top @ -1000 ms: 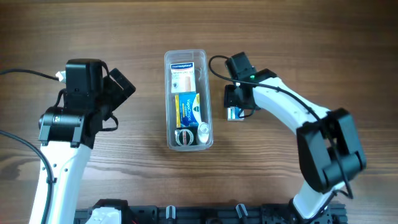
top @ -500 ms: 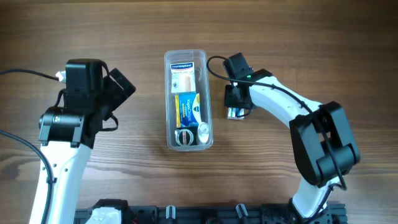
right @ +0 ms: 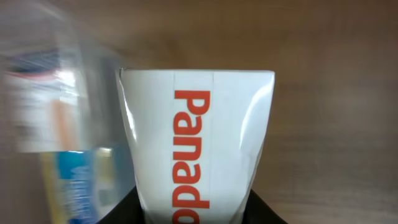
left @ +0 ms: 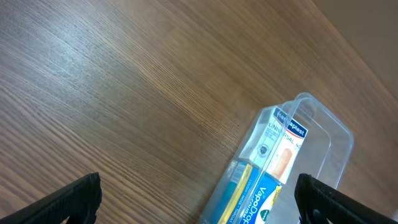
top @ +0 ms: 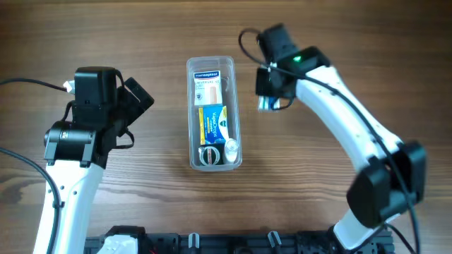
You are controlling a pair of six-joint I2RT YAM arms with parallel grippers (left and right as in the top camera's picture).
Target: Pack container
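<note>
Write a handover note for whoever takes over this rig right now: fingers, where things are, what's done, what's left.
Left gripper: fingers wide open, empty, beside the container.
Right gripper: fingers shut on a white box with red lettering, held off the container's other side, not yet over it.
Container: between the arms.
Done: plaster box, blue-yellow box, round tin and small white item lie inside.
Left: bring the white box over the container and release it in.
</note>
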